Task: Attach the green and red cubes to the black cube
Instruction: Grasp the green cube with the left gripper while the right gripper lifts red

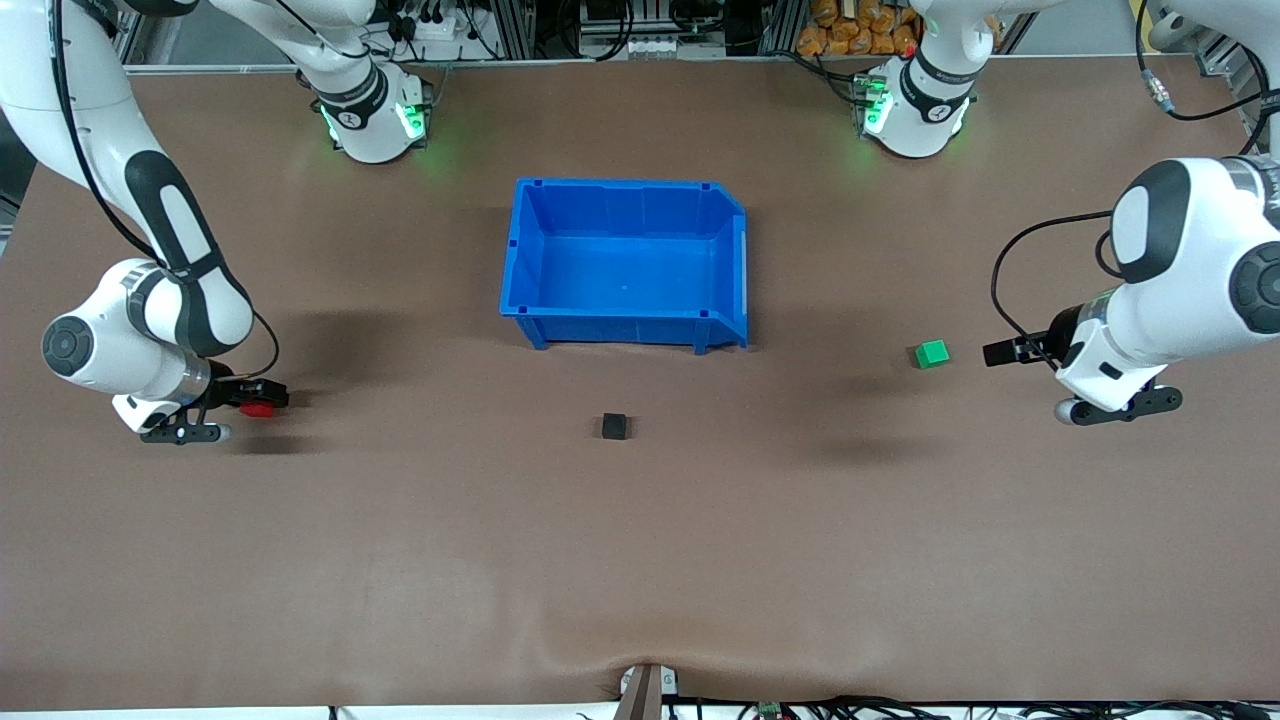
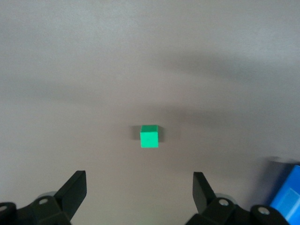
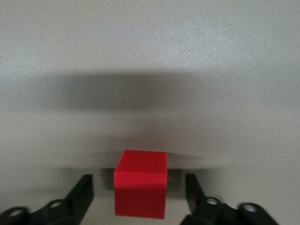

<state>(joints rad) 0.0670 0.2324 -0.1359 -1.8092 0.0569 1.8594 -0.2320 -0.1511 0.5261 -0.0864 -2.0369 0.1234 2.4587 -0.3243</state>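
Observation:
The black cube (image 1: pixel 615 426) sits alone on the brown table, nearer to the front camera than the blue bin. Toward the right arm's end lies the red cube (image 1: pixel 258 409) (image 3: pixel 140 190). My right gripper (image 1: pixel 265 400) (image 3: pixel 139 180) is low around it and open, with a gap showing between each finger and the cube. The green cube (image 1: pixel 932 353) (image 2: pixel 149 136) rests toward the left arm's end. My left gripper (image 1: pixel 995 352) (image 2: pixel 139 187) is high above it, pointed at it, wide open and empty.
An empty blue bin (image 1: pixel 625 185) stands mid-table, its open cut-down side toward the left arm's end. Its corner (image 2: pixel 288 194) shows in the left wrist view. A brown mat (image 1: pixel 640 560) covers the table.

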